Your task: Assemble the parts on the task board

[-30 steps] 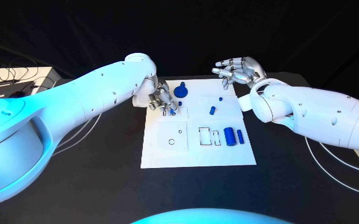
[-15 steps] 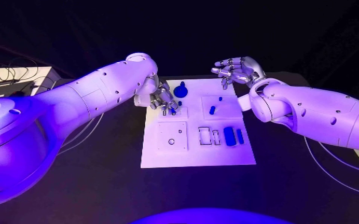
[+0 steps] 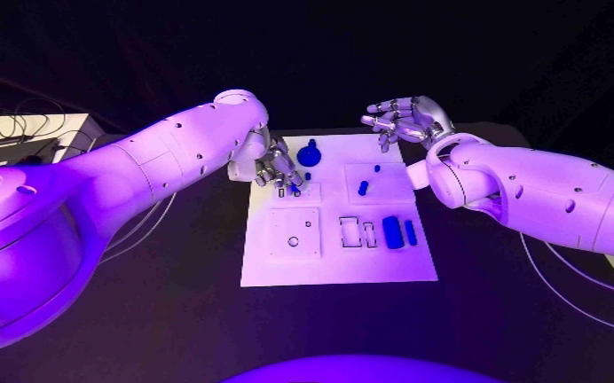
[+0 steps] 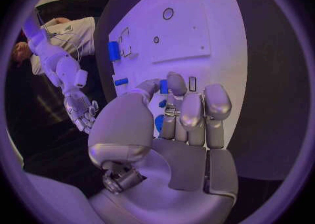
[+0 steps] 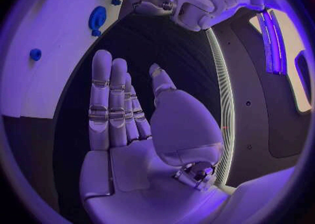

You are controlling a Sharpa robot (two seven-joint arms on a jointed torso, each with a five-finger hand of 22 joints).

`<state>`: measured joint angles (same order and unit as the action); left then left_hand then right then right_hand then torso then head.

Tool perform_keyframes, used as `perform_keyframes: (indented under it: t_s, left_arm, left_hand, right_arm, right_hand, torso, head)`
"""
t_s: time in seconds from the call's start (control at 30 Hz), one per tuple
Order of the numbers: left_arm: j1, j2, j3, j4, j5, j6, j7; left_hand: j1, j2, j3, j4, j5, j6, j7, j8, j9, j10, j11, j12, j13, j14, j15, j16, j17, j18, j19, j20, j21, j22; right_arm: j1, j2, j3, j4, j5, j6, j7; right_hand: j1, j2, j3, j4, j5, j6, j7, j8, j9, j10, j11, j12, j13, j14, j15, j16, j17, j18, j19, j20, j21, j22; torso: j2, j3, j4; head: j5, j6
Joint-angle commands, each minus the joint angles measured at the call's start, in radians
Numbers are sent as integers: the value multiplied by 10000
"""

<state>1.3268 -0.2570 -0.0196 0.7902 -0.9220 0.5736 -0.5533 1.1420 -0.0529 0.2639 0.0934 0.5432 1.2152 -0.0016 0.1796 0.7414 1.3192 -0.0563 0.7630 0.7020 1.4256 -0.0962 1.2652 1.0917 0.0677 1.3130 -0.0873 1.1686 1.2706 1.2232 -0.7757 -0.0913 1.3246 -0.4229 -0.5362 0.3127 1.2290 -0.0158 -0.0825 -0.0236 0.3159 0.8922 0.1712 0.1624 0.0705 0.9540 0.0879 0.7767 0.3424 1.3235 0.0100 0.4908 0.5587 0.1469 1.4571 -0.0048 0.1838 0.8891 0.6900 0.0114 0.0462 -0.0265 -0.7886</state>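
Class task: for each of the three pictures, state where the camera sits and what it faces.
Head view: on the robot's head, looking down at the white board; both arms show.
Left wrist view: behind the left hand, facing the board.
Right wrist view: behind the right hand, open beyond the board's far edge.
Shared: both wrist views show the round blue part.

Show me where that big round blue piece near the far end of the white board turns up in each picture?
Head view: round blue piece lies on the white board's far part, beside the left hand.
Left wrist view: I can't pick it out.
Right wrist view: it lies near the board's edge.
Shared landmark: the left hand.
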Motion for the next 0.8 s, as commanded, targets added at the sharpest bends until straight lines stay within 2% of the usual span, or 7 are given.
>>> perform_keyframes:
  t_s: [0.03, 0.67, 0.8]
  left_arm:
    - [-2, 22, 0, 16, 15, 293, -2]
    - [-44, 77, -14, 13, -54, 207, 81]
    - [-50, 70, -17, 37, -74, 283, 83]
  left_hand:
    - [77, -6, 1737, -1800, 31, 54, 0, 4, 2, 12, -85, 51, -19, 29, 54, 38, 26, 8, 3, 12, 58, 12]
    - [74, -3, 1737, -1805, 32, 57, 3, -2, -2, 13, -87, 55, -21, 28, 51, 35, 23, 9, -1, 11, 58, 11]
    - [83, -10, 1738, -1819, 34, 61, 2, -2, -2, 13, -88, 57, -23, 32, 50, 40, 34, 10, 1, 15, 63, 13]
  right_arm:
    - [-1, 7, 4, 8, -78, 75, 96]
    - [0, 3, 4, 24, -78, 77, 94]
    - [0, -1, 4, 24, -78, 79, 94]
  right_hand:
    - [-50, 10, 31, -22, 52, -1, 77, 30, -2, -27, -77, 23, -7, -49, -35, 60, -15, 189, -42, -40, 29, -8]
    - [-50, 10, 31, -22, 52, -1, 77, 30, -2, -27, -77, 23, -7, -49, -35, 60, -15, 189, -42, -40, 29, -8]
    - [-50, 10, 31, -22, 52, -1, 77, 30, -2, -27, -77, 23, -7, -49, -35, 60, -15, 189, -42, -40, 29, -8]
  torso:
    - [3, 0, 8]
    - [15, -7, -6]
    - [6, 3, -2]
  head:
    - [-8, -6]
    - [-15, -27]
    - [-25, -50]
